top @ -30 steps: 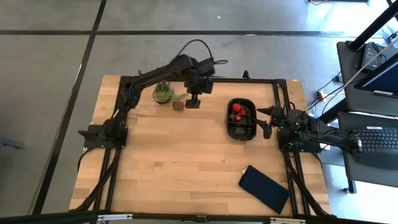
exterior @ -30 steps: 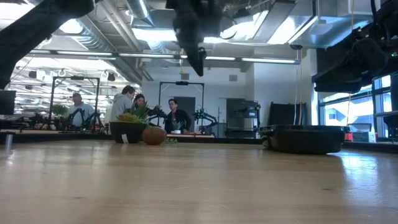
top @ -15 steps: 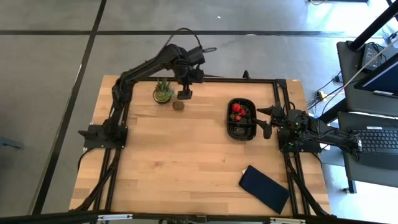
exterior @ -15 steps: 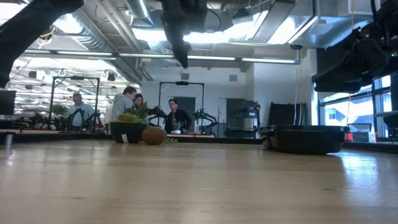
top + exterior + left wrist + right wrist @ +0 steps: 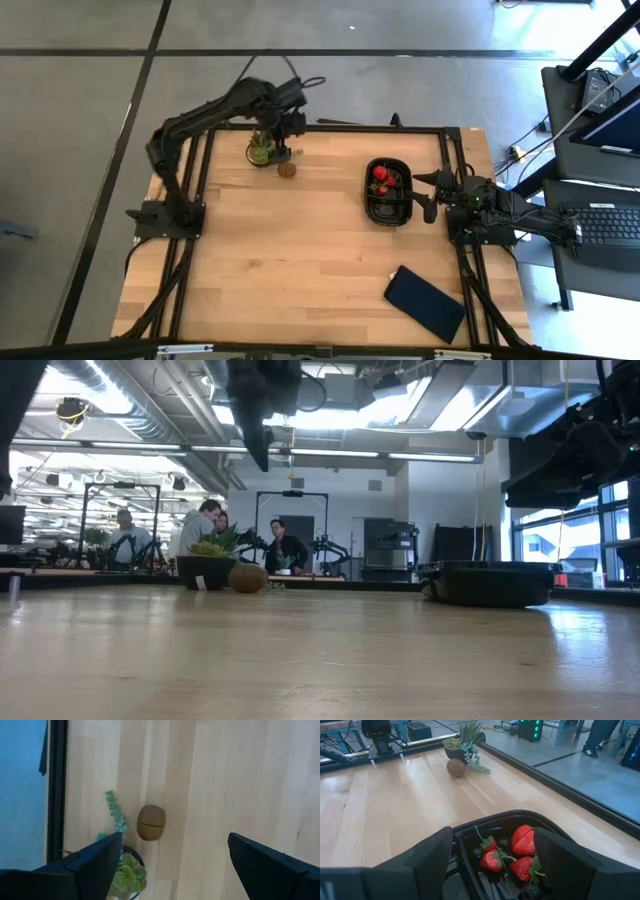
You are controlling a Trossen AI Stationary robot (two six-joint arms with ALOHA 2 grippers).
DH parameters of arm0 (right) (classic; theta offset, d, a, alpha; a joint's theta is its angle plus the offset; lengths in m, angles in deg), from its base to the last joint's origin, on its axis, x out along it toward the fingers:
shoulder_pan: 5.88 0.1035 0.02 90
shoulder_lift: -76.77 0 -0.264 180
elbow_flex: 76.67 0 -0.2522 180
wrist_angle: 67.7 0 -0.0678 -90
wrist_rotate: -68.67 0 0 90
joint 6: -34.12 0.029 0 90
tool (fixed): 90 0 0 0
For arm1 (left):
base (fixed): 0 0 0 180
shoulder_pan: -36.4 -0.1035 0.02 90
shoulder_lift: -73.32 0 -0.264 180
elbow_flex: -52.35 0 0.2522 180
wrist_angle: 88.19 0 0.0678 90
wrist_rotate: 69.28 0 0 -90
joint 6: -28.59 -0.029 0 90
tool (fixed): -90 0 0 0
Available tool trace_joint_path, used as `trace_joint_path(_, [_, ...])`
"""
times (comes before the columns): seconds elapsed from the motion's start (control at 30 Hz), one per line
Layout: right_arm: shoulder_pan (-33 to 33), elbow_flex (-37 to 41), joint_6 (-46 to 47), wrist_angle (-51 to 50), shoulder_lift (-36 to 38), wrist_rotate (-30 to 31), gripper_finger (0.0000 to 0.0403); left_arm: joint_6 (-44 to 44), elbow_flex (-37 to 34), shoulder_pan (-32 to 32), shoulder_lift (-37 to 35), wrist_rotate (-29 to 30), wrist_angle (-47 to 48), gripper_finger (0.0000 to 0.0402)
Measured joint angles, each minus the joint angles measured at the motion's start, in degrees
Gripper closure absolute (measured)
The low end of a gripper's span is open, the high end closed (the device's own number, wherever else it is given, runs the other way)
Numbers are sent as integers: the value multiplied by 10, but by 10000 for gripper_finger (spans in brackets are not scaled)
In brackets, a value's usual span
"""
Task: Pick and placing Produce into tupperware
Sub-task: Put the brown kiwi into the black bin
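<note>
The brown round fruit [image 5: 287, 169] lies on the wooden table next to the small potted plant [image 5: 261, 150], at the far left. My left gripper [image 5: 283, 152] hangs open above them and points down; in its wrist view the fruit [image 5: 151, 822] shows below, between the fingers and far off. The black tupperware [image 5: 368, 200] sits at the right and holds red strawberries [image 5: 522, 840] and dark berries [image 5: 532, 892]. My right gripper [image 5: 428, 196] rests open beside the tupperware's right side, its fingers level.
A flat dark-blue rectangle [image 5: 427, 303] lies near the front right corner. The plant's trailing stem [image 5: 116, 812] reaches toward the fruit. A black frame [image 5: 330, 128] runs along the table's far edge. People stand in the room behind the table [image 5: 205, 530].
My left gripper has swung toward the table's left edge and risen a little, from right of the brown fruit to above the fruit and plant, rolling slightly. It stays open. The fruit has not moved.
</note>
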Motion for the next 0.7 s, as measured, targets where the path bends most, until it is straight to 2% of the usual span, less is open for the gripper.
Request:
trace_joint_path(0.2, [0,0,0,4,0,0,121,0,-209,-9,-91,4,-161,48])
trace_joint_path(0.33, [0,0,2,4,0,0,121,-10,-315,-19,-124,5,-259,48])
trace_joint_path(0.53, [0,0,2,6,0,0,121,-38,-410,-20,-124,0,-366,48])
trace_joint_path(0.7, [0,0,3,7,0,0,121,-43,-447,-17,-124,-19,-433,48])
